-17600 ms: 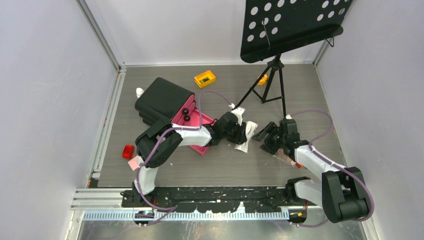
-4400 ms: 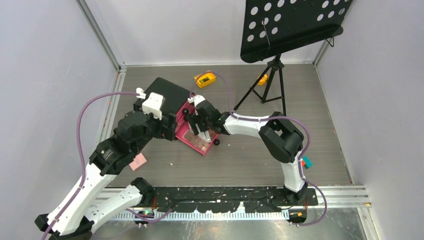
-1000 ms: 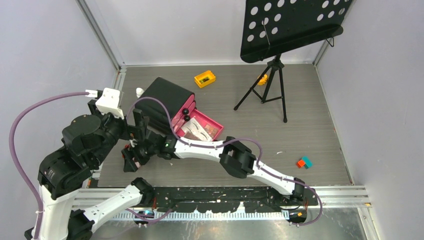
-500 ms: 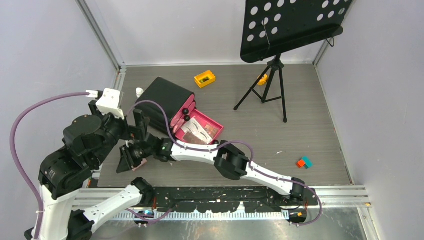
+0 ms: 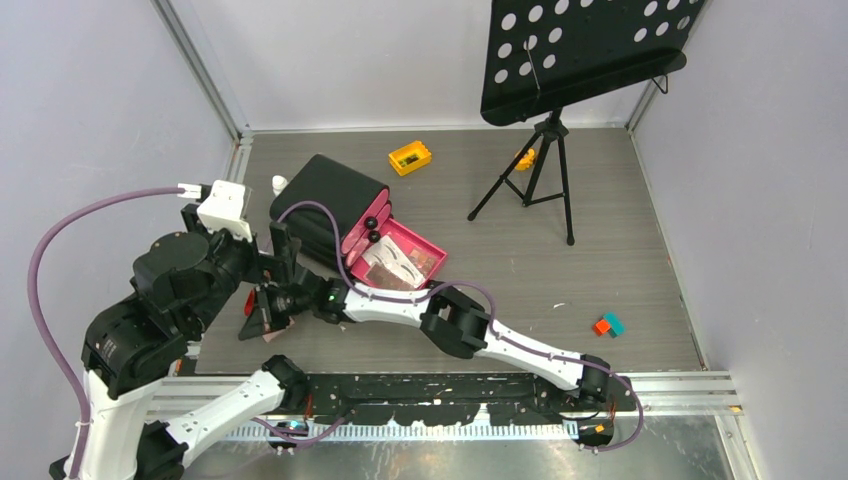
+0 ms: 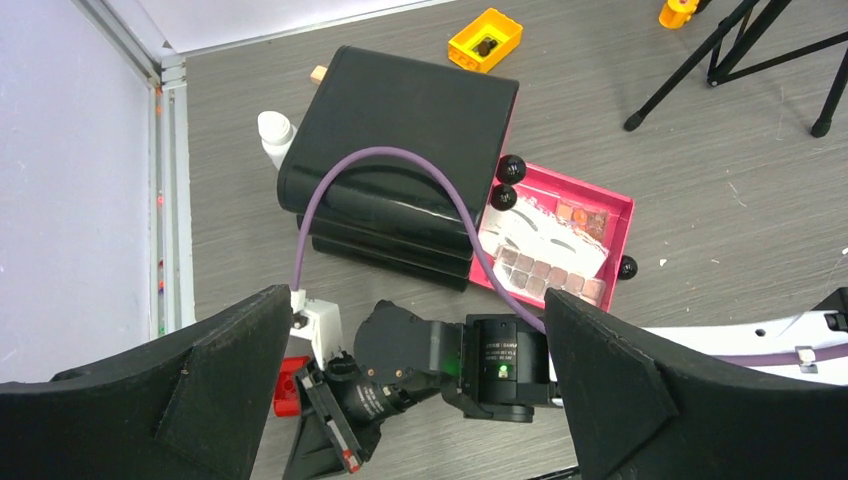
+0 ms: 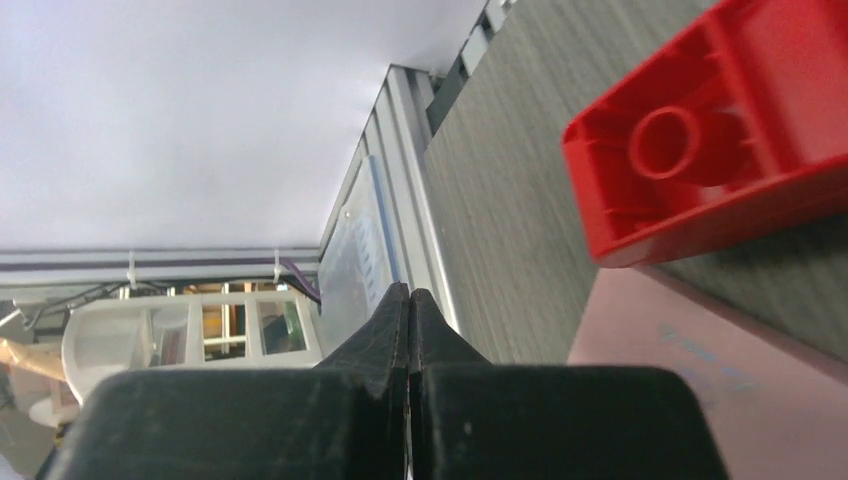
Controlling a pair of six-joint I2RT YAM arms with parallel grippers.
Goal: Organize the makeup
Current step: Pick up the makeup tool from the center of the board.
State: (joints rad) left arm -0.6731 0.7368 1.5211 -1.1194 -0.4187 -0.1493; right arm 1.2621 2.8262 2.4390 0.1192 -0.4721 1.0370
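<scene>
My right gripper (image 5: pixel 250 318) reaches far left across the table and lies low by its left edge. Its jaws are pressed together and I see nothing between them. Just beside its fingers sits a red block (image 7: pixel 715 150), partly on a flat pink piece (image 7: pixel 700 380). My left gripper (image 6: pixel 417 295) hangs open high above, looking down on the right gripper (image 6: pixel 315 450) and the red block (image 6: pixel 285 385). The black chest (image 6: pixel 400 150) has one pink drawer (image 6: pixel 622 215) pulled out. In it lie brown palettes (image 6: pixel 545 275) and a white eyebrow card (image 6: pixel 545 235).
A white bottle (image 5: pixel 279 184) stands behind the chest. A yellow block (image 5: pixel 410 157) lies at the back. The music stand (image 5: pixel 580 50) rises on its tripod at the back right, with a small yellow-orange piece (image 5: pixel 525 158) by one leg. Orange and teal blocks (image 5: pixel 607 325) sit near the right front.
The right gripper's jaws have closed from wide apart to shut, and it has moved far left and nearer beside the red block. The left arm has risen high.
</scene>
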